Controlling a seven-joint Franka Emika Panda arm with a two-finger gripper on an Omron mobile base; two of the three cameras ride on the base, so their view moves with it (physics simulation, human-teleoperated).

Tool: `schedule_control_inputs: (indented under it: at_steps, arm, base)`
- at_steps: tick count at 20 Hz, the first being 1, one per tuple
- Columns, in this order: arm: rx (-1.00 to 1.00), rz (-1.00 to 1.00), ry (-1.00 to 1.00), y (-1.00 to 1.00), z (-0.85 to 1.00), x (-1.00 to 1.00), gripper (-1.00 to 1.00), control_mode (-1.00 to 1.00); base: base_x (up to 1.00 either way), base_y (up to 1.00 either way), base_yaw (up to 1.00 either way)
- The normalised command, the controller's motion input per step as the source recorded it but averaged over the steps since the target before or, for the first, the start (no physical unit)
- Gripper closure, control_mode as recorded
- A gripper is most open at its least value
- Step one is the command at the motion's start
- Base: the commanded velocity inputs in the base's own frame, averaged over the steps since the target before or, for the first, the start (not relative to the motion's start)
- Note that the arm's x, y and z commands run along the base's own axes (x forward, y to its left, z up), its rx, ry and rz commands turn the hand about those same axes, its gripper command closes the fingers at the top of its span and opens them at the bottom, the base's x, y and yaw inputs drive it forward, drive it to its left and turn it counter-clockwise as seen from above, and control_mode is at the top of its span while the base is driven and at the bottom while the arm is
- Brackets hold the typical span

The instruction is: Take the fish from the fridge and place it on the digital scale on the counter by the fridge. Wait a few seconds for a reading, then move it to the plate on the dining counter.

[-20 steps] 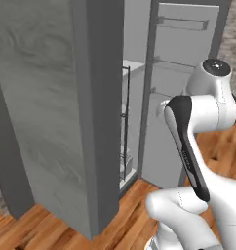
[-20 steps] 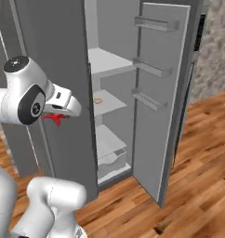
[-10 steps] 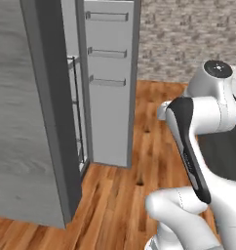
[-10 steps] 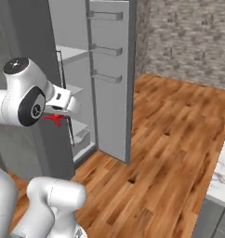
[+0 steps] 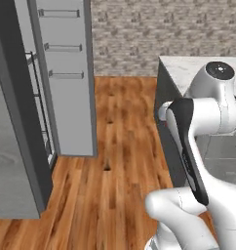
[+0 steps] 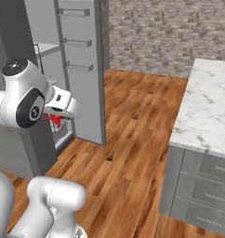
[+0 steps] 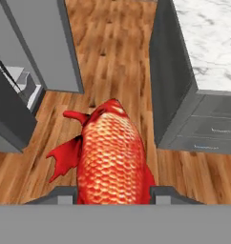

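Gripper (image 6: 56,117) closed on the fish (image 7: 112,157), held in the air over the wood floor (image 5: 120,136), clear of all surfaces. Fish: red-orange, scaled, rounded body, ragged fins; finger tips (image 7: 65,194) flank it on both sides. Fridge (image 5: 22,122) dark grey, flat-sided, its door (image 6: 82,69) swung open with pale rails across the inner face. Counter (image 6: 207,107): white grey-veined marble, square edge, over grey drawers. A wide strip of bare plank floor lies between door edge and counter corner. Rough brick wall (image 5: 164,27) behind.
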Motion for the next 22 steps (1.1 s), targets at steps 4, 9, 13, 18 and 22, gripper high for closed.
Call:
schedule_control_inputs:
  at_steps: [4, 9, 13, 18, 22]
  arm:
    - [0.0, 0.0, 0.0, 0.0, 0.0, 0.0, 1.0, 1.0]
    - [0.0, 0.0, 0.0, 0.0, 0.0, 0.0, 1.0, 1.0]
    - [0.0, 0.0, 0.0, 0.0, 0.0, 0.0, 1.0, 1.0]
    - [0.0, 0.0, 0.0, 0.0, 0.0, 0.0, 1.0, 1.0]
    - [0.0, 0.0, 0.0, 0.0, 0.0, 0.0, 1.0, 1.0]
  base:
    - [-0.05, -1.0, 0.0]
    - [-0.12, -1.0, 0.0]
    - [-0.08, -1.0, -0.01]
    - [0.0, -1.0, -0.01]
    - [0.05, -1.0, -0.04]
